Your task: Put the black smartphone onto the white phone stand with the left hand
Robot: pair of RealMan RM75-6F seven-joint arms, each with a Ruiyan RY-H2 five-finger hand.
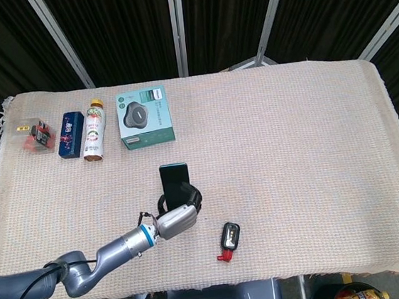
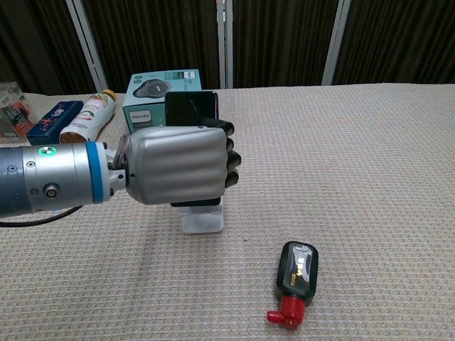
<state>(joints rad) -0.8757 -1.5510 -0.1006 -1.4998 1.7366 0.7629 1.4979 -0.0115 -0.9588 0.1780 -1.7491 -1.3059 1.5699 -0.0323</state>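
Observation:
The black smartphone [image 2: 190, 108] [image 1: 174, 178] stands upright near the table's middle, its lower half hidden behind my left hand [image 2: 178, 166] [image 1: 177, 219]. That hand grips the phone with fingers wrapped around its right edge. Below the hand, the white phone stand [image 2: 202, 221] shows its base on the cloth, directly under the phone. Whether the phone's bottom edge rests in the stand is hidden by the hand. A bit of my right hand shows at the head view's right edge.
A small black bottle with a red nozzle [image 2: 296, 279] [image 1: 228, 240] lies right of the stand. At the back left are a teal speaker box [image 1: 144, 117] [image 2: 148, 88], a bottle [image 1: 94, 130], a blue box [image 1: 71, 134] and a small clear pack [image 1: 32, 133].

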